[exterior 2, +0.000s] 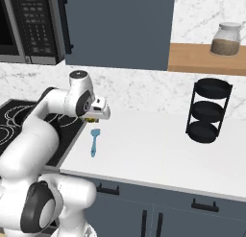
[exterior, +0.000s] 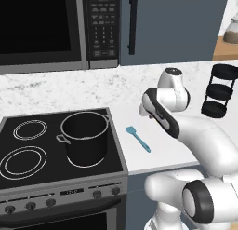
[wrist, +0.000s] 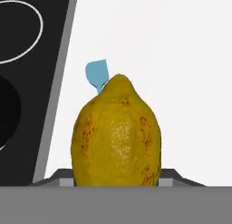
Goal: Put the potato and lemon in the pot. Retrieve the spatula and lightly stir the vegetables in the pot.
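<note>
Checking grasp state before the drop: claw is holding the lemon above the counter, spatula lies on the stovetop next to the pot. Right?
Not quite. The claw does hold the lemon above the counter, but the spatula lies on the white counter, right of the stove, apart from the pot. The left base view shows this plainly.

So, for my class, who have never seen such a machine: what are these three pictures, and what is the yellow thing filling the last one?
It is a white robot arm in a simulated kitchen. Two pictures come from cameras behind it, left and right; the third looks along its claw. The claw holds the lemon above the white counter. The light-blue spatula lies on the counter beside the stove, where the dark pot stands.
</note>
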